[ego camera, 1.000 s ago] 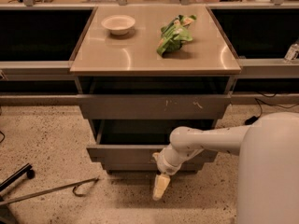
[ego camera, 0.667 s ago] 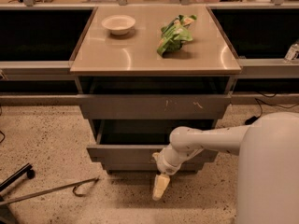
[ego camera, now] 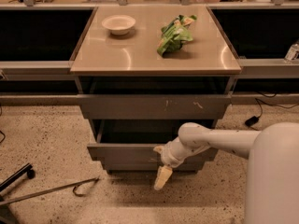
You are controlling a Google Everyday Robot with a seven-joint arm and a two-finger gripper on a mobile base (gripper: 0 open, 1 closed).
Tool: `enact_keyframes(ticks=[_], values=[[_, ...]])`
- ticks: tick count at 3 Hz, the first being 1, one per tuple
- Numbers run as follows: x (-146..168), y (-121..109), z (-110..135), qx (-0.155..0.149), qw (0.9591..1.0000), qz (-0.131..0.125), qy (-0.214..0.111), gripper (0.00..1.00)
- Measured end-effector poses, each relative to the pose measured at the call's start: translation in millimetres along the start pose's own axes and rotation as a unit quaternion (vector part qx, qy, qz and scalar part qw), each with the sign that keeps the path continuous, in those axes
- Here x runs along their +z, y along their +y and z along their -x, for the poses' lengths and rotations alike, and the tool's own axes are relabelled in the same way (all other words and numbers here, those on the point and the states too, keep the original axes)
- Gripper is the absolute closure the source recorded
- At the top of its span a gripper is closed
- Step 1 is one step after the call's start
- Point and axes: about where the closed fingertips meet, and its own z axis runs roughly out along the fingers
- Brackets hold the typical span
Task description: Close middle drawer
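The middle drawer (ego camera: 126, 152) stands pulled out below the counter, its plain grey front panel well forward of the cabinet and its inside in shadow. My gripper (ego camera: 162, 177) hangs pointing down just in front of the panel's right half, near its lower edge. My white arm (ego camera: 210, 141) reaches to it from the right. The grey drawer front with pale scratch marks (ego camera: 154, 106) sits above and is pushed further in.
On the cabinet top (ego camera: 140, 57) are a white bowl (ego camera: 118, 24) and a green bag (ego camera: 175, 34). A chair leg with caster (ego camera: 21, 175) and a strap (ego camera: 60, 189) lie on the floor at the left. A cable plug (ego camera: 252, 121) lies at the right.
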Motion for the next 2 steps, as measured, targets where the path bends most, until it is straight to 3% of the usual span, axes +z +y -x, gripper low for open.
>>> enact_keyframes(ticks=[1,2], values=[[12.6,-70.3,22.6,-0.029,0.9983,-0.015,-0.048,0.0],[9.6,-76.5,24.0,-0.029,0.9981,-0.021,-0.05,0.0]])
